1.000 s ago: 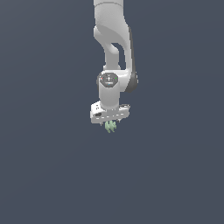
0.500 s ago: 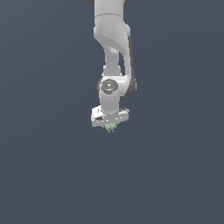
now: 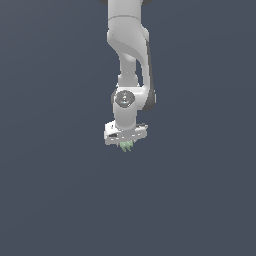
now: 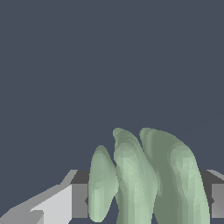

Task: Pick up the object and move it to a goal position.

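The object (image 3: 126, 146) is a tiny pale green thing with ridged lobes. In the exterior view it sticks out just below my white gripper (image 3: 126, 144), which hangs from the arm in mid-frame. In the wrist view the object (image 4: 144, 179) fills the space between my two fingers (image 4: 78, 200), with its lobes standing close to the camera. The gripper is shut on it. The fingertips show on either side of the object.
A plain dark grey-blue background surrounds the arm in both views. No other object, marker or edge shows.
The arm with the object in its gripper has moved slightly downward in the exterior view. The grip has not changed.
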Motion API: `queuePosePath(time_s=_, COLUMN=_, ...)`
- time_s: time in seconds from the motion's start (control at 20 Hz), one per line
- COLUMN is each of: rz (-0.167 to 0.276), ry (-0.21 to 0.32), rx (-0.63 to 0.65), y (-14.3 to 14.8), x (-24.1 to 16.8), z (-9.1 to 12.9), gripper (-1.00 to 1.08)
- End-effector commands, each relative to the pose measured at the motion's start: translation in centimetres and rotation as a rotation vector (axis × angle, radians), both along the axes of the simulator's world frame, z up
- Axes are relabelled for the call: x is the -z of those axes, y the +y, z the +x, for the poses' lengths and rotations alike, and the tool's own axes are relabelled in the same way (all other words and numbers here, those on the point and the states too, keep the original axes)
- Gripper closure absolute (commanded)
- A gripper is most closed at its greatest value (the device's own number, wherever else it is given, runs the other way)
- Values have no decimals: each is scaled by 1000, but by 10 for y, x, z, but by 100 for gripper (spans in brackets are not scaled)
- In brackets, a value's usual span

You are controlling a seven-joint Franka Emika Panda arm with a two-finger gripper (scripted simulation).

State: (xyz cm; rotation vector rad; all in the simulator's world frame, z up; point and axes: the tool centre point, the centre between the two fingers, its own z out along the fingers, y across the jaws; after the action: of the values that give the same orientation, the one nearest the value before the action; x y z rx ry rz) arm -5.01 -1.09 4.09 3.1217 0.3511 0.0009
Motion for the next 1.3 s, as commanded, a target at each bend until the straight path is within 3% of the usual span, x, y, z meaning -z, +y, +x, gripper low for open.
queuePosePath(time_s=0.0, rz=0, ry=0, rx=0, y=0, x=0, z=0, gripper=108)
queuePosePath(time_s=0.4, rz=0, ry=0, rx=0, y=-30, x=-12, z=11, gripper=108)
queuePosePath(time_s=1.25, rz=0, ry=0, rx=-1, y=-167, x=-68, z=65, gripper=108)
